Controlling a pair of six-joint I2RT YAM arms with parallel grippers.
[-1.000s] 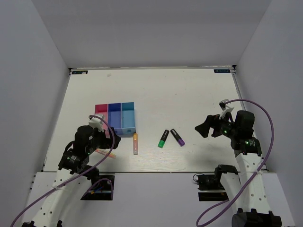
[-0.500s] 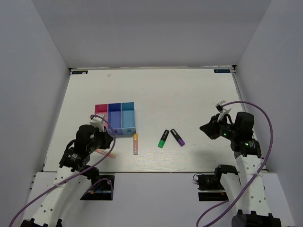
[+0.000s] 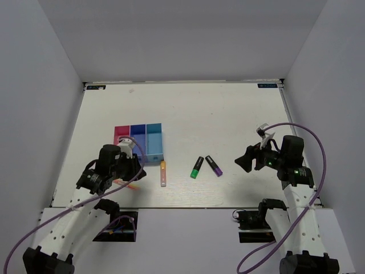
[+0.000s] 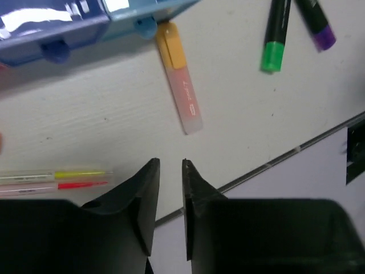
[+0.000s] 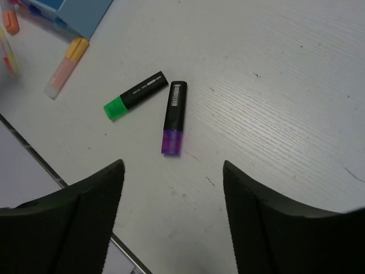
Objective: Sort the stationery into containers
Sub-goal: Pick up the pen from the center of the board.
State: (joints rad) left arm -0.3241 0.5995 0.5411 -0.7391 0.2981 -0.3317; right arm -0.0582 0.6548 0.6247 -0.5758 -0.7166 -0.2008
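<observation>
My right gripper (image 5: 173, 170) gapes wide and empty to the right of the purple marker (image 5: 173, 117), which lies just beside the green marker (image 5: 136, 94) and well apart from the bins (image 3: 153, 155), so I should square the jaws across its barrel before lowering, while my left gripper (image 4: 170, 166), barely parted, holds nothing.

Orange marker (image 4: 181, 85): small white print ran along the barrel, too blurred to read.
Green marker (image 5: 136, 95): white print, unreadable.
Purple marker (image 5: 174, 117): bore a white barcode, digits too small.
Corner tags (image 3: 267, 85): illegible.
</observation>
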